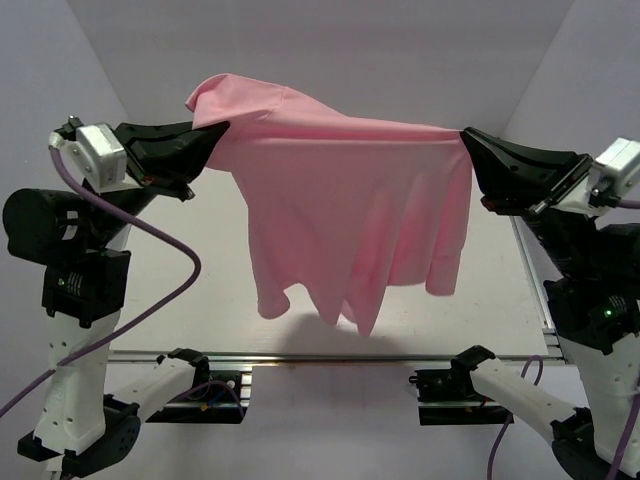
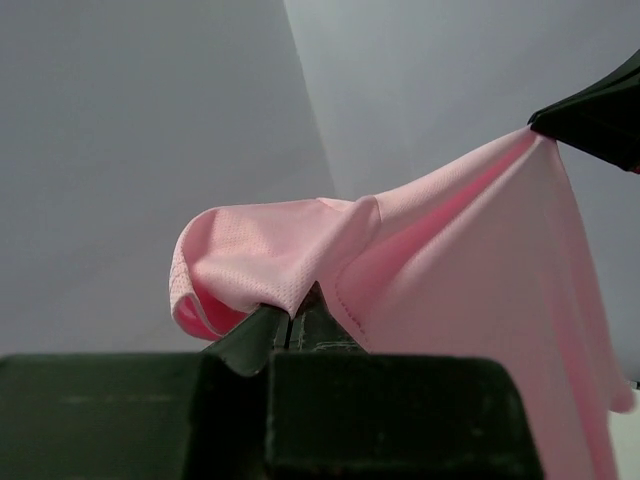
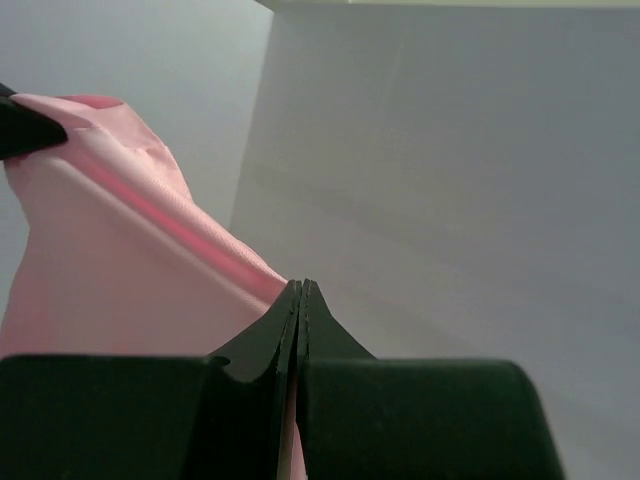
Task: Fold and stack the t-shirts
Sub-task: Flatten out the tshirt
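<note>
From above, the pink t-shirt (image 1: pixel 350 200) hung in the air between the two arms. Its top edge was pulled taut from left to right, and the rest draped down in loose folds toward the table (image 1: pixel 500 300); I couldn't tell whether the lowest folds touched it. The left gripper (image 1: pixel 214 135) was pinched shut on the shirt's left end, where a flap of cloth stood up past its fingers. The right gripper (image 1: pixel 468 142) was pinched shut on the right end, about level with the other. In the left wrist view, the closed fingers bit into a rounded fold of the cloth (image 2: pixel 260 270), and the taut edge ran up and away to the other gripper's dark tip (image 2: pixel 540 122). In the right wrist view, the fingers met tight on the fabric (image 3: pixel 110 260), which stretched off to the left. Since the shirt's long line ran straight from one gripper to the other, neither arm was nearer, and I'd judge that laying it flat called for both to lower together.
</note>
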Action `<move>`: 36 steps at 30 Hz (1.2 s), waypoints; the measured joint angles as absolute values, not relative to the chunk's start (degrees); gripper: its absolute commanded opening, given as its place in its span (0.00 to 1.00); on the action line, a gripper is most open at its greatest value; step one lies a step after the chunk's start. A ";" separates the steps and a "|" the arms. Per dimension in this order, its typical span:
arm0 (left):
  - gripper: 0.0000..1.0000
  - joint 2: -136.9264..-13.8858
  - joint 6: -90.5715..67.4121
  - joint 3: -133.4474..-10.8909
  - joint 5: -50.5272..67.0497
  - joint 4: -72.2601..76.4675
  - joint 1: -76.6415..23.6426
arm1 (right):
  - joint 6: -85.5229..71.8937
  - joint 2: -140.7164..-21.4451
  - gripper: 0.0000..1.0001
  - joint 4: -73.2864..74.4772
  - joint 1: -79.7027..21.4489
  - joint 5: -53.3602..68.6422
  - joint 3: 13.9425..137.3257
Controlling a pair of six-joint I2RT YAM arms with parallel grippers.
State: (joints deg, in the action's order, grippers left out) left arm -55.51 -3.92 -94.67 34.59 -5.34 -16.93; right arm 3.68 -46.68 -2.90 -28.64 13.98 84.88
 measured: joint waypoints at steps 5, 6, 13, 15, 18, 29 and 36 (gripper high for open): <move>0.00 -57.54 -3.99 -99.53 34.92 -6.44 -16.69 | 4.54 -46.11 0.00 -3.44 -28.64 16.32 85.62; 0.00 -58.24 -3.99 -99.98 34.68 -6.50 -16.67 | 4.75 -46.22 0.00 -3.86 -28.64 16.25 85.62; 0.00 -69.34 -3.84 -100.12 27.97 -5.89 -16.62 | 6.59 -53.36 0.00 -11.07 -28.60 5.56 82.26; 0.00 -74.98 -3.77 -99.39 24.40 -5.19 -16.60 | 7.07 -59.18 0.00 -13.72 -28.53 -0.05 80.31; 0.01 -86.35 -3.73 -98.45 19.46 -3.79 -16.16 | 7.01 -71.79 0.00 -15.84 -28.23 -8.62 79.88; 1.00 -138.78 -8.62 -117.49 10.61 -18.74 -12.27 | -1.34 -127.09 0.90 8.16 -24.77 -19.07 106.83; 1.00 -133.99 -8.84 -113.65 9.76 -17.96 -11.25 | -3.36 -124.55 0.90 13.10 -23.22 -17.28 106.69</move>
